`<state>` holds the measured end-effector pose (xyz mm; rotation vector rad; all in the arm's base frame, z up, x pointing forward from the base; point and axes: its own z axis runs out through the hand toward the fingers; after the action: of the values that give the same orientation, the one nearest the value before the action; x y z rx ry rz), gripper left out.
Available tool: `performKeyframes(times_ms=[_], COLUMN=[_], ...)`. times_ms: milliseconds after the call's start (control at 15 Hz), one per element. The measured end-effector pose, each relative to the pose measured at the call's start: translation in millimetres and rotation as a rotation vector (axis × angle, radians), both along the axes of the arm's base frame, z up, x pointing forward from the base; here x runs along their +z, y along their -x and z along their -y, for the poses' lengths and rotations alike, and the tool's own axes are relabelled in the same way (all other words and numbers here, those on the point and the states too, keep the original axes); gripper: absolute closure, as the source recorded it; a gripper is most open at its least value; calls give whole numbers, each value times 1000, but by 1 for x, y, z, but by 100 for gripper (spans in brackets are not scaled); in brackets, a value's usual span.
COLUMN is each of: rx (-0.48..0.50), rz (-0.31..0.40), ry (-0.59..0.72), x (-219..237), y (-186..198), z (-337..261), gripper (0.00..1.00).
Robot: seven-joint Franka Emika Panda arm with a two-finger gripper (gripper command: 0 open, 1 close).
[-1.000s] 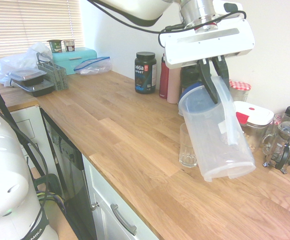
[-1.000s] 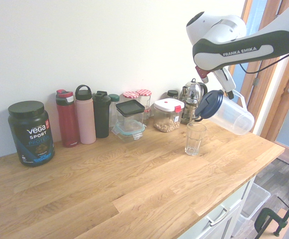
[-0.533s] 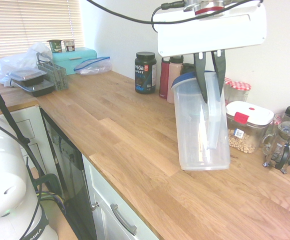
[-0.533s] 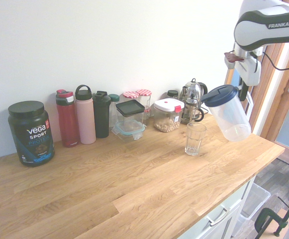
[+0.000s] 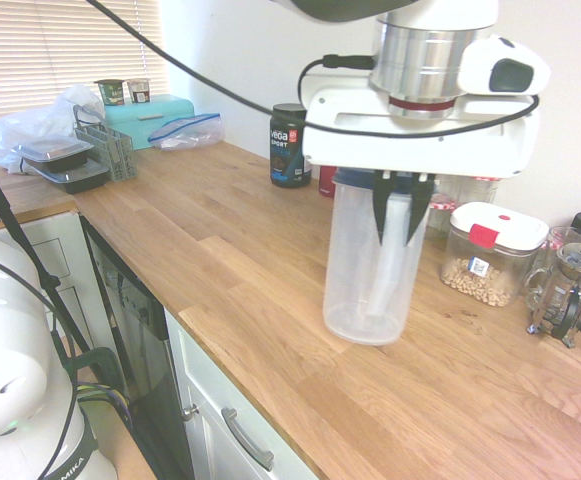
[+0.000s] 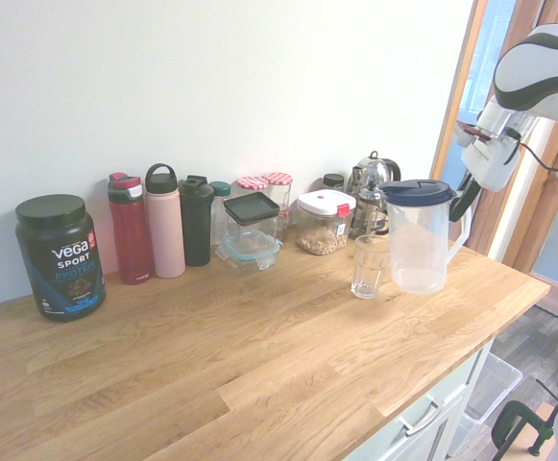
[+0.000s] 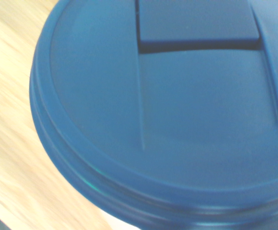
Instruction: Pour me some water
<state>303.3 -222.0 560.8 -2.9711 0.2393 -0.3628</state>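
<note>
1st ext view: clear plastic pitcher [image 5: 368,270] w/ blue lid hangs upright at centre-right, looks empty, base just above or on the wooden counter [image 5: 230,270] — can't tell which. Gripper [image 5: 400,205] above it, dark fingers clamped on the pitcher handle, jaws closed on it. Glass is hidden behind pitcher here. Right of pitcher: clear tub w/ white lid [image 5: 492,255] holding nuts or beans, then a French press [image 5: 570,285] at right edge. Behind, upper centre: black Vega tub [image 5: 290,145]. Upper left: teal box [image 5: 150,118], plastic trays.

2nd ext view: pitcher [image 6: 419,240] at centre-right, upright, gripper [image 6: 466,204] on its handle at the side facing right. Empty drinking glass [image 6: 368,266] just left of pitcher, right up against it. Row along the wall, left to right: Vega tub [image 6: 58,257], red bottle [image 6: 130,229], pink bottle [image 6: 164,223], black bottle [image 6: 198,221], glass container w/ dark lid [image 6: 252,230], nut tub [image 6: 323,223].

Wrist view: blue lid [image 7: 167,110] fills frame, blurred; counter wood at left.
</note>
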Motion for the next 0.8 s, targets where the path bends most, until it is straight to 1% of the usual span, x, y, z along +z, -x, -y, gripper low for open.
performKeyframes(times_ms=[200, 267, 333, 400, 467, 600, 800], rx=[59, 65, 47, 17, -32, -150, -326], rz=[117, 132, 131, 120, 106, 97, 97], ry=[-7, -3, 2, 3, -3, -14, -54], x=[19, 21, 22, 21, 19, 13, -11], y=[37, 45, 47, 44, 36, 12, -26], z=[-37, -57, -83, -116, -150, -216, -304], gripper=[100, 100, 100, 100, 100, 100, 100])
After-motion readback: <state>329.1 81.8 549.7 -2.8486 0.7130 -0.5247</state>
